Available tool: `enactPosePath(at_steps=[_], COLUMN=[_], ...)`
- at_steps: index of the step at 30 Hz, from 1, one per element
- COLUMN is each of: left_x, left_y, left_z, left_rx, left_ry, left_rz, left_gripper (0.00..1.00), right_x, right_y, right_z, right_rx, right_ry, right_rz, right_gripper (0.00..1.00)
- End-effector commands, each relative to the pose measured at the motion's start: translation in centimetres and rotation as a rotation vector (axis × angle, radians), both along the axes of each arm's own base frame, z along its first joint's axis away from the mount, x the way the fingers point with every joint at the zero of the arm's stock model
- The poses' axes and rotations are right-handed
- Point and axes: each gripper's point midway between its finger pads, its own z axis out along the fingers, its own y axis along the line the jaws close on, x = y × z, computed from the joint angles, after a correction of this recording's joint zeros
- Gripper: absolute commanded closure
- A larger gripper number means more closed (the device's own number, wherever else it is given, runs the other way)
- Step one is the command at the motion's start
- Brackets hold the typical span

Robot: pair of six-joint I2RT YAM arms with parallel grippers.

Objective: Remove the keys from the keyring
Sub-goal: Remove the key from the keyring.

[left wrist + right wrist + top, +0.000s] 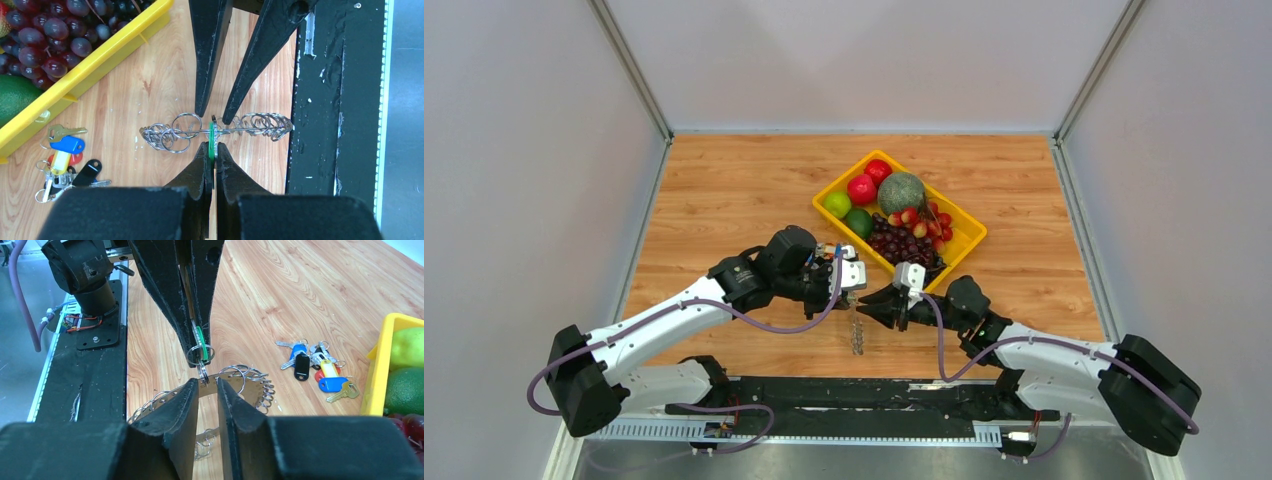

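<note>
Keyring (195, 132), large thin metal ring, sits over wooden table (150, 65) by the near edge. It's edge-on in left wrist view, so its shape is lost. Small silver split rings on it overlap, can't count. Left gripper (211, 150) jaws closed, pinching small green tag (211, 136). Right gripper (207, 383) jaws part-open, straddling ring wire; contact unclear. Top view: ring tiny, half hidden btwn grippers.
</note>
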Motion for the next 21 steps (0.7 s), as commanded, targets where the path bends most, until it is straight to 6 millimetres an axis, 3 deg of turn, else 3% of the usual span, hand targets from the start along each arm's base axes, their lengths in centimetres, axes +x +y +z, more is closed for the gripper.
enactPosePath(at_steps=[1, 5, 9, 21], left_x=[-0.3, -0.3, -0.3, -0.2], left_y=[-0.7, -0.8, -0.8, -0.8], left_z=[1.3, 1.3, 1.3, 1.1], left_rx=[-0.052, -0.052, -0.052, -0.049], left_ry=[-0.025, -0.026, -0.026, -0.020], left_rz=[-0.040, -0.041, -0.040, -0.034], left_gripper=[1.00, 1.00, 1.00, 1.00], right_x=[-0.2, -0.2, -0.2, 0.0], right_y=[0.6, 0.9, 1.1, 0.9], right_z=[1.7, 1.4, 1.3, 2.5], right_rx=[0.051, 0.041, 0.036, 0.027], right_ry=[-0.063, -0.055, -0.047, -0.071], right_rz=[0.034, 0.044, 0.056, -0.002], right_gripper=[0.77, 0.81, 0.99, 1.00])
